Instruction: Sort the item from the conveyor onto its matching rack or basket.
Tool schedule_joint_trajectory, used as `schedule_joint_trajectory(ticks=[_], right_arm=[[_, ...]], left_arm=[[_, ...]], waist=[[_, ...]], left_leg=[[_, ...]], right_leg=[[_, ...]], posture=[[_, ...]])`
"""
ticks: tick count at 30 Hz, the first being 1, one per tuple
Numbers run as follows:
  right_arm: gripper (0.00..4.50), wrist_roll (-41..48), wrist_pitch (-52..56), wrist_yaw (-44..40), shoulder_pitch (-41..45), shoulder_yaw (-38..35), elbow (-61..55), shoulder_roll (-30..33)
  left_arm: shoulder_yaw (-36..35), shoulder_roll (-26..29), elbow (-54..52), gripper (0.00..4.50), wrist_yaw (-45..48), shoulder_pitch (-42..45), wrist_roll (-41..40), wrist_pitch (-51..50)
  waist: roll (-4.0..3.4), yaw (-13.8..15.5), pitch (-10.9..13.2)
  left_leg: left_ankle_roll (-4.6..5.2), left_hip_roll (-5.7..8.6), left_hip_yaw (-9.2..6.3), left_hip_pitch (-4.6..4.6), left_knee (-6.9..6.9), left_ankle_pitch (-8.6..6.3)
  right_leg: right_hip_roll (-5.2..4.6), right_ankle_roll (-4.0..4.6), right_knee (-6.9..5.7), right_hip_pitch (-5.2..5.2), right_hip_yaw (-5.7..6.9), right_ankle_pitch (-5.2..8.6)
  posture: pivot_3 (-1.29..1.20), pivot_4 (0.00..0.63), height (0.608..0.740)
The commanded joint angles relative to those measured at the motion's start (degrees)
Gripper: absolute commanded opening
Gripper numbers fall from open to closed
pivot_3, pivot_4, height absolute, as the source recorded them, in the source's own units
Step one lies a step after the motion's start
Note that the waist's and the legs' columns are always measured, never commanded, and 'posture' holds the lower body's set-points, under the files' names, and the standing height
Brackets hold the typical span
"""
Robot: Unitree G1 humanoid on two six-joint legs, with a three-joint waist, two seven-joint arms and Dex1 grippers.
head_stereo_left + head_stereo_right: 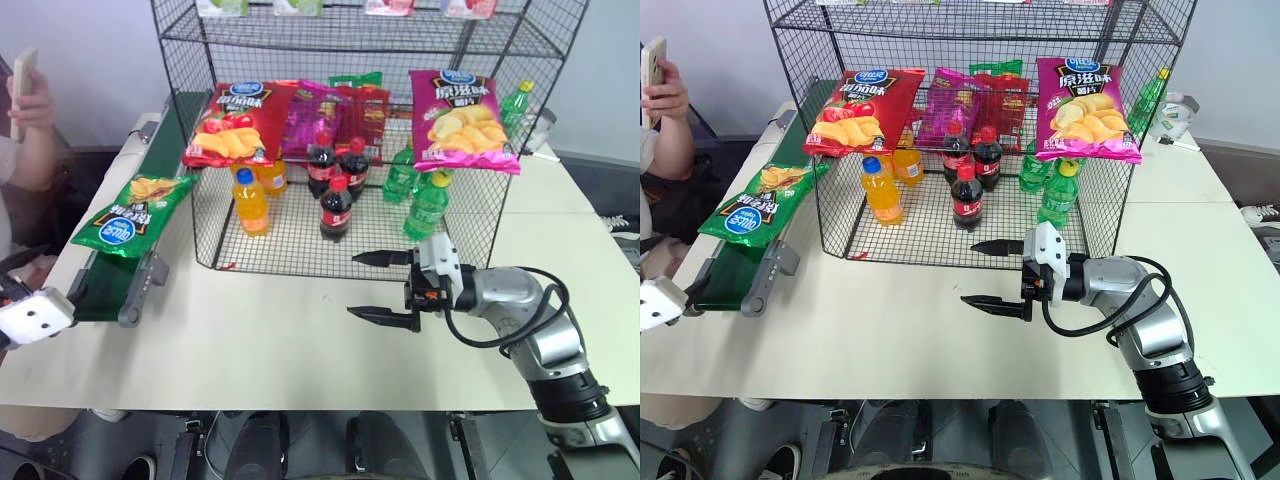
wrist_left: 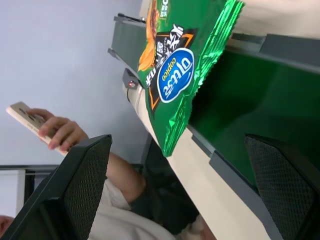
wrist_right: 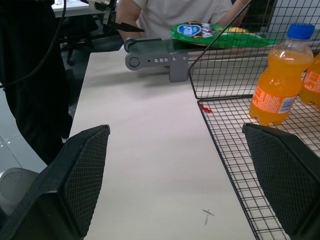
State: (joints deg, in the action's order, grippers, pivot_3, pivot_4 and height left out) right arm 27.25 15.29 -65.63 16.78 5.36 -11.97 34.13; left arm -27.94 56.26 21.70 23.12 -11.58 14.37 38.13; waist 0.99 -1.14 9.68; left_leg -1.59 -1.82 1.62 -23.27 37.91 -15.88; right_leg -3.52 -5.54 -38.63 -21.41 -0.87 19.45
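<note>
Pale table (image 1: 300, 350), conveyor (image 1: 110, 285) along its left edge, black wire rack (image 1: 350, 130) standing mid-table

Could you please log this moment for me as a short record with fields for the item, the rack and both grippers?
item: green crisp bag lying on the conveyor, partly over its rail
target: black wire rack, holding a red crisp bag, magenta crisp bag and bottles
left gripper: open, facing the bag, empty
right gripper: open, over the table, empty
</note>
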Motion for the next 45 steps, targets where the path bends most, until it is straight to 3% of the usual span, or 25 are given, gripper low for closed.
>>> schedule_joint_trajectory(ticks=[1,22,24,27,32,34,37,40,43,45], right_arm=[[4.42,0.00,-0.98,0.64,0.45,-1.24,0.04,-0.12],[4.42,-0.46,-2.61,0.90,1.93,-1.54,1.15,0.90],[4.50,-0.76,-2.89,0.82,1.80,-1.38,0.92,1.03],[4.50,-1.04,-3.07,0.96,1.70,-1.47,0.93,0.80],[4.50,-1.84,-4.21,1.43,1.88,-1.48,1.62,0.45],[4.50,-1.94,-4.46,1.49,1.97,-1.45,1.83,0.38],[4.50,-2.30,-5.09,1.47,2.00,-1.33,2.17,0.25],[4.50,-2.84,-5.87,1.55,2.14,-1.17,2.73,0.08],[4.50,-3.01,-6.27,1.45,2.24,-1.23,3.25,-0.02],[4.50,-3.03,-6.45,1.38,2.33,-1.38,3.67,-0.15]], left_arm=[[0.53,1.52,0.47,4.50,0.09,0.46,-1.41,0.59],[7.07,1.91,1.60,4.50,-0.36,4.37,-1.17,-0.40],[7.56,1.79,1.40,3.98,0.86,4.25,-2.44,-0.42],[7.46,1.99,1.64,2.80,1.03,4.21,-2.87,-0.12],[7.49,1.99,2.66,0.33,0.89,4.71,-3.85,0.37],[6.98,1.59,2.22,0.08,1.89,4.97,-6.30,-0.17],[5.60,0.50,0.43,0.08,4.91,5.37,-13.22,-1.59],[2.39,-1.18,-7.12,0.08,15.92,3.75,-32.28,-7.81],[-3.14,-2.26,-18.82,0.08,26.68,-1.16,-53.08,-23.09],[-6.51,-1.96,-25.51,0.08,31.77,-5.96,-62.00,-32.62]], waist=[[0.00,0.01,0.00],[0.01,0.07,-0.01],[0.01,0.07,-0.01],[0.01,-0.02,-0.01],[0.01,0.05,-0.01],[0.01,0.06,-0.01],[0.01,0.06,-0.01],[0.03,0.05,-0.02],[0.06,-0.08,-0.02],[0.02,-0.51,-0.01]], left_leg=[[0.00,0.00,0.00,0.00,0.00,0.00],[0.00,0.01,0.02,0.00,0.02,0.00],[0.00,0.01,0.01,0.00,0.02,0.00],[0.00,0.01,0.02,0.00,0.02,0.00],[0.00,0.01,0.02,0.00,0.03,0.00],[0.00,0.01,0.02,0.00,0.05,0.00],[0.00,0.01,0.02,0.00,0.06,0.00],[0.00,0.01,0.01,0.00,0.07,0.00],[-0.01,-0.02,0.01,-0.01,0.08,0.00],[-0.01,-0.04,0.00,0.00,0.08,0.01]], right_leg=[[0.00,0.00,0.00,0.00,0.00,0.00],[0.01,-0.01,-0.04,-0.01,0.02,0.00],[0.02,-0.01,-0.05,-0.01,0.03,0.00],[0.02,-0.01,-0.06,-0.02,0.03,0.00],[0.02,-0.01,-0.12,-0.04,0.02,0.00],[0.02,-0.01,-0.13,-0.03,0.03,0.00],[0.02,-0.01,-0.15,-0.03,0.03,0.00],[0.01,-0.01,-0.17,-0.03,0.03,0.00],[0.00,0.00,-0.17,-0.04,0.02,0.00],[0.00,0.00,-0.17,-0.05,0.00,0.00]], posture=[[0.00,0.150,0.739],[0.00,0.150,0.739],[0.00,0.150,0.739],[0.00,0.150,0.739],[0.00,0.150,0.739],[0.00,0.150,0.739],[0.00,0.150,0.739],[0.00,0.150,0.739],[0.00,0.150,0.739],[0.00,0.150,0.739]])
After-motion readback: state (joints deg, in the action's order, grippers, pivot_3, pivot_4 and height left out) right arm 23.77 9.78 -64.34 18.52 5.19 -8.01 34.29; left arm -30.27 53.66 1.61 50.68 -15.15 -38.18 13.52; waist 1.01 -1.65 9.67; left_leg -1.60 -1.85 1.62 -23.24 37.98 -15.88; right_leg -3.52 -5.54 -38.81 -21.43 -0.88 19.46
